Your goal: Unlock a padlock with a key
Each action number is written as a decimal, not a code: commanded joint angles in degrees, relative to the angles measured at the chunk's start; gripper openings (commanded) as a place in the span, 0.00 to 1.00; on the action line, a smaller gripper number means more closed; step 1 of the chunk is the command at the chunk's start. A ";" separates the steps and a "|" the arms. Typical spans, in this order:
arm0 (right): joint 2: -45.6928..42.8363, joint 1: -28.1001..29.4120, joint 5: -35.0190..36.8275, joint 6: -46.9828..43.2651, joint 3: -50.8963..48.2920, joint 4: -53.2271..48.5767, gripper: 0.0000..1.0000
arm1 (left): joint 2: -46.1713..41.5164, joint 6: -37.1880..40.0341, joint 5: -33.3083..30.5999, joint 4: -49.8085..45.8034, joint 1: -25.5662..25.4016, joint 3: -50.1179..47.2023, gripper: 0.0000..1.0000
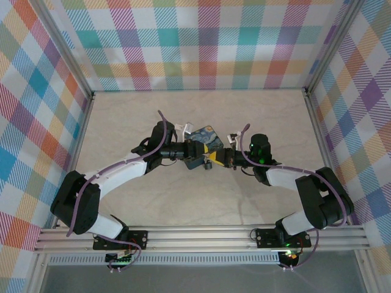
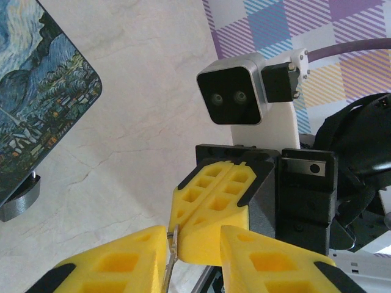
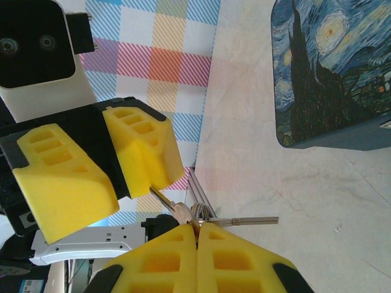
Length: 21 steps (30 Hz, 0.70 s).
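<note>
Right gripper (image 3: 197,227): jaws pressed together, pinching the bow of the key (image 3: 178,212); key blade slants up into the left gripper (image 2: 194,239), whose jaws stand narrowly apart, blade against one finger; second key (image 3: 247,220) juts sideways, free; beyond, painted tin (image 3: 330,73) flat on table (image 3: 275,183); small dark-grey piece (image 2: 19,201) at tin's edge, padlock or not cannot be told.

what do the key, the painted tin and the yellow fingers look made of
The key: bare silvery metal, thin, dull shine. The tin: likely sheet metal under a printed night-sky picture, though the body could be something else. Right gripper fingers: matte yellow plastic with moulded pockets.
</note>
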 commanded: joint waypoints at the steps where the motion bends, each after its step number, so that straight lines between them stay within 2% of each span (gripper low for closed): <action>1: -1.59 0.20 0.89 0.60 -0.68 1.32 0.00 | 0.27 0.16 2.07 2.86 0.57 -1.21 0.30; 17: -2.40 0.30 -0.12 1.97 -0.03 1.24 0.00 | 2.17 -0.38 4.97 6.96 0.53 -2.29 0.17; 21: -2.39 0.29 -0.16 1.90 0.22 0.79 0.00 | 2.47 -0.22 5.15 7.04 0.58 -2.39 0.10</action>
